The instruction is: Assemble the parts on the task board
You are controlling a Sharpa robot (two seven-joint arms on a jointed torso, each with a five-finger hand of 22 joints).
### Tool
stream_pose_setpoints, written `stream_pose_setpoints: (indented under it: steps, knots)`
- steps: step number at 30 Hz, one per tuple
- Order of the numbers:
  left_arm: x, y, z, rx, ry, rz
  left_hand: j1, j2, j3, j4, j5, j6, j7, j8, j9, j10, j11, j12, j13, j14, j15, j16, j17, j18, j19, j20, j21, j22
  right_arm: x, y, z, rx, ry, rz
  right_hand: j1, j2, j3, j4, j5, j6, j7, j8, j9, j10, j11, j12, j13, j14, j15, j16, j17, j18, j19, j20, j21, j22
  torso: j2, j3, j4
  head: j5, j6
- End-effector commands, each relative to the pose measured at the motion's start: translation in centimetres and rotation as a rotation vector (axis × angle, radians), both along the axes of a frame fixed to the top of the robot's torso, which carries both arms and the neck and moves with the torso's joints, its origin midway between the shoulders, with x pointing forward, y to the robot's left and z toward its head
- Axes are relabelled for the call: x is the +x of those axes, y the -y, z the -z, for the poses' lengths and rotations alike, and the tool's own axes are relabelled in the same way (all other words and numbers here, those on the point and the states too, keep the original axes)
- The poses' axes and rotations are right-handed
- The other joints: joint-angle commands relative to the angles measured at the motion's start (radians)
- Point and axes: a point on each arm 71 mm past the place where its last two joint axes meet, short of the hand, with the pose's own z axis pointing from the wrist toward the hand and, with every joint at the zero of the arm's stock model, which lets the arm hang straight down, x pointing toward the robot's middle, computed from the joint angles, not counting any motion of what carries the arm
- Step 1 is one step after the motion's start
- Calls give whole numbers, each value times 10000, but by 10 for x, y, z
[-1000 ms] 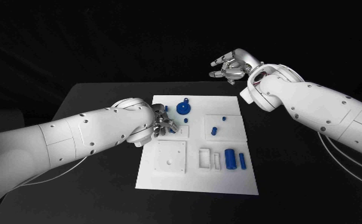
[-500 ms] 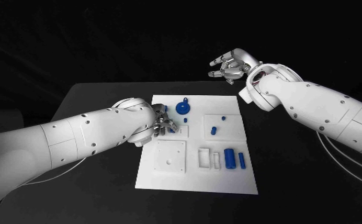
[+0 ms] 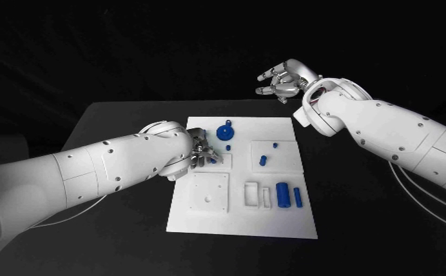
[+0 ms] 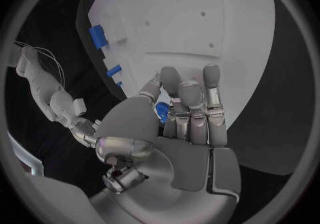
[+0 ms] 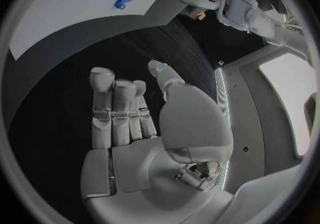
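Left hand: the left hand (image 3: pixel 203 152) is low over the left side of the task board (image 3: pixel 242 224). Its thumb and fingers pinch a small blue part (image 4: pixel 162 112).
Task board: the white plate lies in the middle of the black table (image 3: pixel 121 121).
Blue parts: a round blue part (image 3: pixel 226 134) sits near the far edge. A small blue peg (image 3: pixel 264 160) lies in the middle. Two blue cylinders (image 3: pixel 289 196) stand side by side at the right.
Right hand: the right hand (image 3: pixel 283 81) is up in the air past the far right corner. Its fingers are apart and hold nothing.
Writing: none can be read.
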Motion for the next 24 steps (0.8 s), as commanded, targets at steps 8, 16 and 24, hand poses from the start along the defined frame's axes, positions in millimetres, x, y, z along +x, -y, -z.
stream_pose_setpoints:
  steps: [8, 16, 24]
  knots:
    - [-1, -5, 10, 326, -232, -119, 167, -522, -855, 730, -487, 1491, -1240, 98, 225, 215, -237, 61, -63, -28, 3, 52, -31, 15, 4, 76, -88, 157, 0, -1, 0, -100, -3, -105, -82, 13, -23, 10, 53, 64, 27, -17, 8, 27, -27, 23, 5, 82, -1, 14, 7, 156, 454, -6, 19, 639, -5, -14, 0, -37, -10]
    - [0, -9, 9, 282, -149, -208, 149, -859, -774, 1110, -673, 1507, -1242, 121, 225, 215, -239, 72, -77, -31, -2, 62, -40, 13, 13, 75, -117, 158, 0, 0, 0, -97, 5, -98, -87, 12, -41, 28, 67, 61, 27, -16, 8, 20, -29, 11, -4, 81, 0, 9, 3, 157, 452, -6, 7, 635, -6, -19, -9, -39, 5]
    - [-2, -13, 8, 169, -103, -214, 25, -2049, -235, 2077, -1006, 1602, -1250, 122, 219, 215, -245, 70, -96, -43, -18, 58, -43, -15, 21, 40, -138, 160, 0, 0, 0, -87, 18, -74, -91, 10, -53, 39, 68, 56, 25, -17, 8, 23, -28, 10, -5, 80, -1, -3, -6, 156, 453, -6, 15, 635, -15, -23, -2, -56, 38]
